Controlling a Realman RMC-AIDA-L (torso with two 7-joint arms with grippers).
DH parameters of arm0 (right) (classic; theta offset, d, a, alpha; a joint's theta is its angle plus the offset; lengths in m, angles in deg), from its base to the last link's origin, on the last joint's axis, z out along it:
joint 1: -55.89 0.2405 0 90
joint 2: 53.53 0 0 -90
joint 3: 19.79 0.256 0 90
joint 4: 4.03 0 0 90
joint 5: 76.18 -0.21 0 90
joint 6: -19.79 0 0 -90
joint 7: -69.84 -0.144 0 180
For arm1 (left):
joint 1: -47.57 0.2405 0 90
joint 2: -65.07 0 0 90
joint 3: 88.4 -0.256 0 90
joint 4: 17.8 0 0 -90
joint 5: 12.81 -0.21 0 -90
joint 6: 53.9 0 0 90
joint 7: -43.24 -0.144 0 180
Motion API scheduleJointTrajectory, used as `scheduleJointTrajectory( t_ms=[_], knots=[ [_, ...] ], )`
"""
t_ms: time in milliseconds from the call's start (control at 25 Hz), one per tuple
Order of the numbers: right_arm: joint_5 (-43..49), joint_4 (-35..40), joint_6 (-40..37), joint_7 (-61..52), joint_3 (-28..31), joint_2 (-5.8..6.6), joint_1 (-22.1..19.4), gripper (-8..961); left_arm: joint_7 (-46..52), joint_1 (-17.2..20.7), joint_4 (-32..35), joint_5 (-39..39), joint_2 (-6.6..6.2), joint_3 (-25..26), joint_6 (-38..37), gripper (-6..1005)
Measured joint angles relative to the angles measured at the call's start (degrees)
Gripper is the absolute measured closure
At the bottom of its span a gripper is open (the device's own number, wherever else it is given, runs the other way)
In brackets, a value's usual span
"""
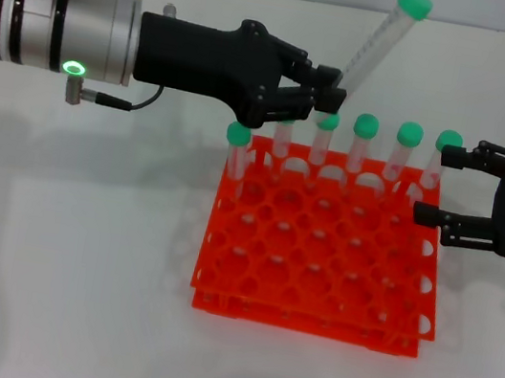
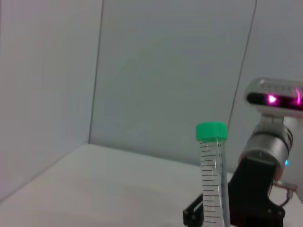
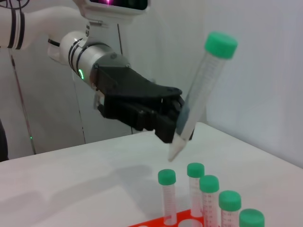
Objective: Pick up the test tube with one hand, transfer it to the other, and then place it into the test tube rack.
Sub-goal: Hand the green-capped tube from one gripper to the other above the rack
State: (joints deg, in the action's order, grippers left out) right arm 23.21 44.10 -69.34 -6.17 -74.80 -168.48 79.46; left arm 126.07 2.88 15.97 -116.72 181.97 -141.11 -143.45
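The orange-red rack [image 1: 318,258] sits on the white table [image 1: 56,263], nearest the robot. Six green-capped tubes [image 1: 361,149] stand upright along its far rows. At the rack's right edge the right pincer [image 1: 433,183] hangs with its fingers spread wide, holding nothing. Farther back, above the rack's far left corner, the left pincer [image 1: 330,93] is closed on the lower end of the tube [image 1: 379,40], which tilts up and to the right, cap uppermost, clear of the rack.

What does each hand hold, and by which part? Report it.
The left hand grips the green-capped test tube by its lower end, near the tip, tilted. The right hand is open and holds nothing.
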Motion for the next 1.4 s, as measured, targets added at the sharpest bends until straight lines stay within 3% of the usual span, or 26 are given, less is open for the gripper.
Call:
scheduleJointTrajectory(
  t_ms=[560,1000,1400],
  knots=[
    [0.01,0.04,-0.52,0.05,0.00,-0.11,-0.11,97,0.60,-1.07,-0.60,-2.05,-0.54,-0.40,2.05,813],
    [0.01,0.03,-1.23,0.67,0.00,-0.18,-0.15,97,0.07,-1.09,-1.46,-3.56,0.49,-0.38,2.89,815],
    [-0.49,0.03,-1.01,0.24,1.87,-0.18,-0.72,97,-0.08,-0.68,-1.25,-3.81,0.60,-0.62,2.86,816]
  ],
)
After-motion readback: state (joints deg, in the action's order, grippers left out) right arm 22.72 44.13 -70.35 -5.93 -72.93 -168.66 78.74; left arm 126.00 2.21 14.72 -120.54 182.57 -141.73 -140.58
